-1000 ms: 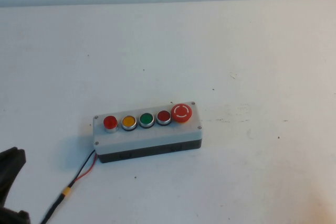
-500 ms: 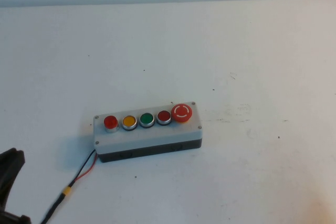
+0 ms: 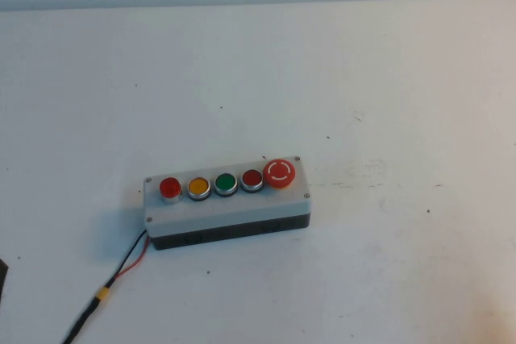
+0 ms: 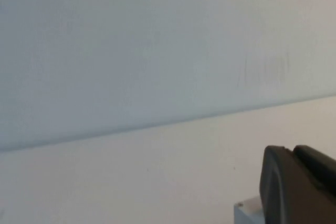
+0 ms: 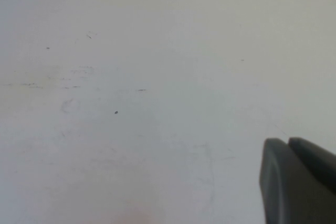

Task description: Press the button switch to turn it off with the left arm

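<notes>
1. The left gripper (image 4: 299, 187), black and blocky, shows in its own wrist view as two dark fingers lying flat against each other, so the jaws look closed on nothing. It points across the table toward the pale wall.
2. In the high view almost none of the left arm shows; only a tiny dark sliver at the left edge, low down, may belong to it.
3. The button switch (image 3: 226, 203), a light grey oblong box on a black base, sits on the white table (image 3: 387, 78) left of centre, carrying a row of red, yellow, green and red buttons and a bigger red mushroom button (image 3: 280, 172) at its right end. Nothing touches it.
4. A thin red and black wire (image 3: 129, 262) runs from the box's left end toward the near edge.
5. The left wrist view catches only a pale grey corner (image 4: 248, 212) just beside the fingers, probably the box.
6. The right gripper (image 5: 299, 184), also with fingers pressed together and empty, hangs over bare, lightly scuffed table; the high view does not show it.
</notes>
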Available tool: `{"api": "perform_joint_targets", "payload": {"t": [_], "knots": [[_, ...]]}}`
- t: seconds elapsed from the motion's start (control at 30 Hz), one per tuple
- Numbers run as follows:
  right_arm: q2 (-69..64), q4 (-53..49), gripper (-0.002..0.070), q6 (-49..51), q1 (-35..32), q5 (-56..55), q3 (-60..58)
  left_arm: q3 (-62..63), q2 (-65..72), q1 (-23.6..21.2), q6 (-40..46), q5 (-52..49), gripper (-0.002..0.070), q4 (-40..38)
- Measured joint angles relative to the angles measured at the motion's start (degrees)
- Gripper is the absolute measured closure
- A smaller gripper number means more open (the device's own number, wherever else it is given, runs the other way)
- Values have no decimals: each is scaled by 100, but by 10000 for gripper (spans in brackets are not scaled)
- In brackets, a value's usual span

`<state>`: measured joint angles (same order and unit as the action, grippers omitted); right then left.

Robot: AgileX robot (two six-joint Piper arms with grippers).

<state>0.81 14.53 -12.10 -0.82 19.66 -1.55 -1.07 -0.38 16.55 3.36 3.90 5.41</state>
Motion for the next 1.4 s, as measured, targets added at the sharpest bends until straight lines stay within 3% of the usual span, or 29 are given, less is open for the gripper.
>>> {"api": "perform_joint_targets", "payload": {"t": [0.47,1.4], "knots": [[0,0,692,0,0,0,0,-45,-22,-37,51,-2585,677,-645],[0,0,692,0,0,0,0,-45,-22,-35,64,-2608,677,-656]]}}
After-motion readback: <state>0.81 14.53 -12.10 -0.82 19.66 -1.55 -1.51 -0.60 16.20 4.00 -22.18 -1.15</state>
